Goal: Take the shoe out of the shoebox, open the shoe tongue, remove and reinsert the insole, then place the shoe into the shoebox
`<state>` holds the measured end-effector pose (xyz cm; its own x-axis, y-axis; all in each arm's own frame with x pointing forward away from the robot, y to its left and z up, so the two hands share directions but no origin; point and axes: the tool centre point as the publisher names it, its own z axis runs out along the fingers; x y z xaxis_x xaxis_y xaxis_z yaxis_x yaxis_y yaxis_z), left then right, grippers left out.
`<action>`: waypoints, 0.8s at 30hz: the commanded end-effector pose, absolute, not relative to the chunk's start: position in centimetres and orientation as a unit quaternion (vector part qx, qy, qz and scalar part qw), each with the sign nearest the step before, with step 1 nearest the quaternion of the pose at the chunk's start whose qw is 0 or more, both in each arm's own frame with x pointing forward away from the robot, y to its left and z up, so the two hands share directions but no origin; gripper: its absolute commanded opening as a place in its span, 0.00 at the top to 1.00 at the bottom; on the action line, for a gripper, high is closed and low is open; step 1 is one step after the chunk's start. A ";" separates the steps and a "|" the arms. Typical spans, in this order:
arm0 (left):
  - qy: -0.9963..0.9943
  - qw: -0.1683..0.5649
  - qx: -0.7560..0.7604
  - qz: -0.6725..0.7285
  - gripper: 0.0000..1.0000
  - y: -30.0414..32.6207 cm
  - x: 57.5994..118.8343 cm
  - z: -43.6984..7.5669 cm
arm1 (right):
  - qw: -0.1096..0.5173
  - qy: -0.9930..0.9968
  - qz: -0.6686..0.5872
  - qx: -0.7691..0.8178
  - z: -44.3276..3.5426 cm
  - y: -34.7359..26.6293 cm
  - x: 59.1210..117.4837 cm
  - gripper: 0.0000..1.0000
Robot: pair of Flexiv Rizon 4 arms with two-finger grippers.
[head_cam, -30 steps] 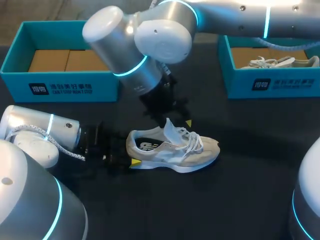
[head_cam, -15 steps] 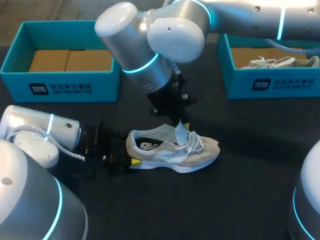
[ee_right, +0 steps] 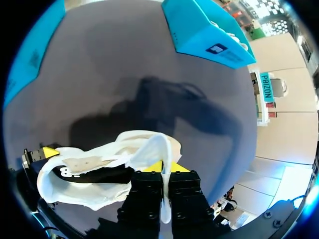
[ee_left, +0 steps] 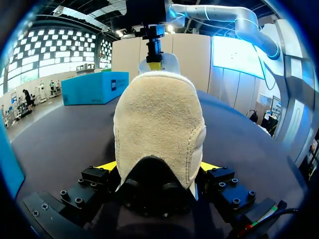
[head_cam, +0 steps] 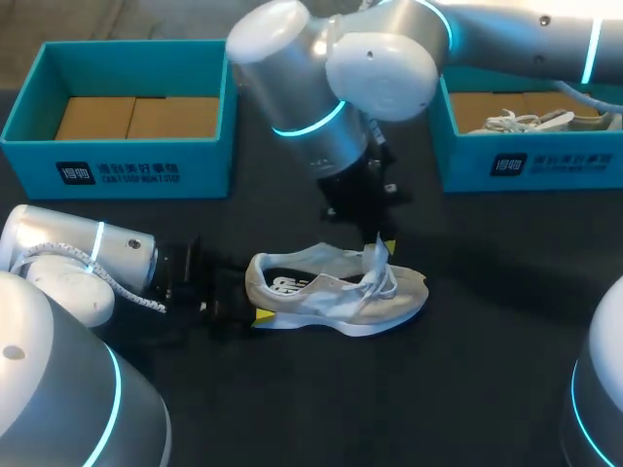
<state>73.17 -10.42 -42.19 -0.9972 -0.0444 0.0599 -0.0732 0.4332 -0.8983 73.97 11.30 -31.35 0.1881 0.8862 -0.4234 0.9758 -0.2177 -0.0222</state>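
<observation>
A beige and white shoe (head_cam: 336,289) lies on its sole on the dark table, toe to the right. My left gripper (head_cam: 255,309) holds its heel from both sides; in the left wrist view the heel (ee_left: 159,129) fills the space between the yellow tips. My right gripper (head_cam: 382,243) comes down from above and is shut on the white tongue (head_cam: 374,259), which stands up over the laces. In the right wrist view the tongue (ee_right: 155,151) runs up into the closed fingers (ee_right: 147,185), and the dark insole (ee_right: 94,174) shows in the shoe's opening.
A teal shoebox (head_cam: 31,107) with brown cardboard inside stands at the back left. A second teal box (head_cam: 531,161) at the back right holds another pale shoe (head_cam: 545,121). My right arm's big elbow hangs over the table's middle back.
My right gripper has shut on the tongue and moved right, drawing it from over the shoe's opening toward the laces and toe. The left arm and the shoe's body have stayed put.
</observation>
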 end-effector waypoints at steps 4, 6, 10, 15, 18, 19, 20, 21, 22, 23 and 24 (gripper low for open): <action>-0.847 0.014 0.035 0.530 1.00 -10.4 73.3 -42.5 | 0.107 0.602 -0.164 0.774 -32.4 9.3 73.7 1.00; -0.847 0.014 0.035 0.530 1.00 -10.4 73.3 -42.5 | 0.105 0.597 -0.164 0.778 -32.8 9.2 73.6 1.00; -0.847 0.014 0.035 0.530 1.00 -10.4 73.3 -42.5 | 0.100 0.589 -0.172 0.783 -33.9 8.6 73.3 1.00; -0.847 0.014 0.035 0.530 1.00 -10.4 73.3 -42.5 | 0.092 0.582 -0.182 0.788 -35.6 7.9 72.9 0.96; -0.847 0.014 0.035 0.530 1.00 -10.4 73.3 -42.5 | 0.087 0.578 -0.185 0.790 -36.2 8.0 72.6 0.84; -0.847 0.014 0.035 0.530 1.00 -10.4 73.3 -42.5 | 0.084 0.576 -0.187 0.791 -36.4 8.1 72.6 0.76; -0.847 0.014 0.035 0.530 1.00 -10.4 73.3 -42.5 | 0.083 0.576 -0.187 0.792 -36.5 8.1 72.5 0.67; -0.847 0.014 0.035 0.530 1.00 -10.4 73.3 -42.5 | 0.083 0.575 -0.187 0.792 -36.6 8.2 72.5 0.61; -0.847 0.014 0.035 0.530 1.00 -10.4 73.3 -42.5 | 0.081 0.574 -0.188 0.793 -36.7 8.2 72.4 0.57; -0.847 0.014 0.035 0.530 1.00 -10.4 73.3 -42.5 | 0.081 0.574 -0.188 0.793 -36.7 8.2 72.4 0.54; -0.847 0.014 0.035 0.530 1.00 -10.4 73.3 -42.5 | 0.080 0.574 -0.188 0.793 -36.8 8.3 72.4 0.51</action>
